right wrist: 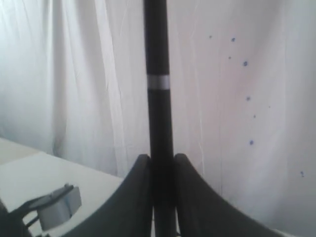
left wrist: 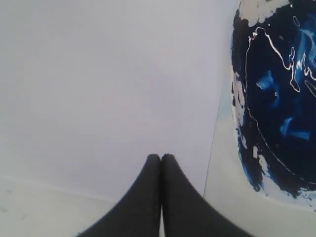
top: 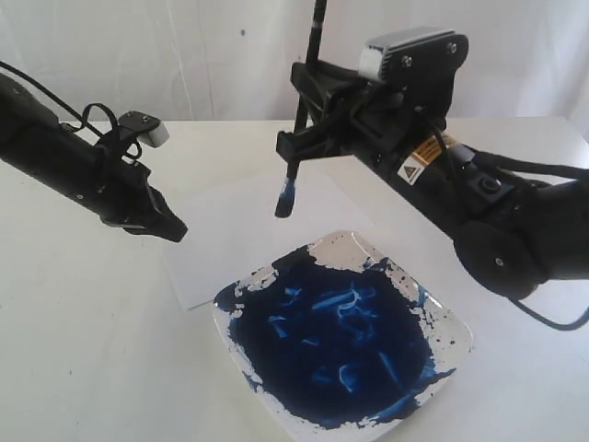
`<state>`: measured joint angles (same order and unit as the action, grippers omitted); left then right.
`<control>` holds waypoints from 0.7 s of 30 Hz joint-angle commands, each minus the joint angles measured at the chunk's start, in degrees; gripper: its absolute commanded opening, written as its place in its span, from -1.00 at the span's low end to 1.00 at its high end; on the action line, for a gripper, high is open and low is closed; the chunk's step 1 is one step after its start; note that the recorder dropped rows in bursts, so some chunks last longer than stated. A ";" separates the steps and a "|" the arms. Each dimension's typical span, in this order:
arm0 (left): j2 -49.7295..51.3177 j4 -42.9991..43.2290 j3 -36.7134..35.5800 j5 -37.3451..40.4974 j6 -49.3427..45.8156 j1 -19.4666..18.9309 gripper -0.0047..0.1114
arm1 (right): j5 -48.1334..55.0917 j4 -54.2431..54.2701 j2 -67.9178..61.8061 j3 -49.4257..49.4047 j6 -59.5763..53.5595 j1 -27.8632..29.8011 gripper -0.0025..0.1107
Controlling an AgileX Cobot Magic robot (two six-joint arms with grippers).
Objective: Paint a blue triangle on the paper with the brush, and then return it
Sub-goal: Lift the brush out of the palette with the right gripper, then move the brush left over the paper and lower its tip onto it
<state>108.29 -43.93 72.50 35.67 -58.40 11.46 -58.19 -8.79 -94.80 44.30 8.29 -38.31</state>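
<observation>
- Plate (top: pixel 449 324): sq., white, smeared w/ dark blue paint, at front of table (top: pixel 74 354), just beside the paper (top: pixel 230 230).
- Paper: plain white sheet, flat, behind & left of plate.
- R gripper (top: pixel 299 138): jaws clamped on brush (top: pixel 309 55) handle. Brush near upright, blue bristle tip down, in the air over paper's edge nr plate's far corner.
- L gripper (top: pixel 175 230): jaws pressed together, nothing btwn them, low over paper's left part; not touching.

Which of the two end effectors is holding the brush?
The right end effector: it is shut on the brush, held upright with its blue tip down. The left end effector is shut on nothing.
</observation>
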 commanded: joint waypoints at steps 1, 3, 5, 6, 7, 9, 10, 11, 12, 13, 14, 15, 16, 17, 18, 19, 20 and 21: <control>2.16 -5.11 0.05 1.51 -3.11 0.09 -0.92 | 3.75 1.51 0.51 3.44 -1.82 0.71 -0.96; 3.17 -5.11 0.05 1.64 -3.11 0.09 -0.92 | 4.95 1.49 0.11 4.92 -1.68 1.27 -0.96; 4.13 -5.01 0.05 1.87 -3.11 0.09 -0.92 | 4.81 1.05 -0.78 6.70 0.32 2.22 -0.96; 4.43 -5.01 0.05 2.17 -3.11 0.09 -0.92 | 4.79 0.93 -1.14 7.77 2.18 2.84 -0.96; 4.97 -4.88 0.05 2.33 -3.11 0.09 -0.92 | 4.79 -0.07 -1.75 8.99 3.81 3.76 -0.96; 5.36 -4.88 0.05 2.42 -3.11 0.09 -0.92 | 4.79 -5.19 -3.22 11.64 7.39 6.09 -0.96; 5.37 -4.88 0.05 2.26 -3.25 0.09 -0.92 | 4.79 -8.89 -3.96 12.79 9.42 7.05 -0.96; 5.37 -4.88 0.05 1.99 -3.33 0.09 -0.92 | 4.04 -12.91 -4.95 14.31 12.44 8.22 -0.96; 5.37 -4.88 0.05 1.76 -3.33 0.09 -0.92 | 3.08 -16.80 -6.10 15.80 15.30 9.31 -0.96; 5.37 -4.88 0.05 1.63 -3.59 0.09 -0.92 | 2.03 -19.73 -7.32 16.97 17.41 10.09 -0.96; 5.47 -4.88 0.05 1.53 -4.53 0.09 -0.92 | 0.70 -22.91 -8.60 18.44 19.43 11.03 -0.96; 5.47 -4.88 -0.10 1.53 -5.92 0.09 -0.92 | -0.44 -25.36 -9.91 19.91 21.18 11.71 -0.96; 5.47 -4.88 -0.22 1.42 -7.37 0.09 -0.92 | -1.22 -26.93 -10.98 21.28 23.05 12.28 -0.96; 5.47 -4.98 -0.47 0.81 -9.43 0.09 -0.92 | -1.77 -28.28 -12.27 22.58 24.37 12.66 -0.96; 5.47 -4.98 -0.73 0.79 -11.46 0.09 -0.92 | -2.14 -29.29 -13.54 23.80 25.60 12.76 -0.96; 5.47 -5.11 -1.10 0.35 -13.14 0.09 -0.92 | -2.86 -30.38 -14.54 24.73 26.02 12.90 -0.96; 5.47 -5.49 -1.22 -0.08 -15.14 0.09 -0.92 | -3.42 -31.25 -15.80 25.80 26.46 13.02 -0.96; 5.47 -5.72 -1.28 -0.08 -16.03 0.09 -0.92 | -4.08 -32.44 -16.93 26.73 26.46 13.02 -0.96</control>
<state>113.97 -48.22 71.93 35.32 -70.22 11.46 -59.46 -37.08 -109.08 68.54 32.76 -25.90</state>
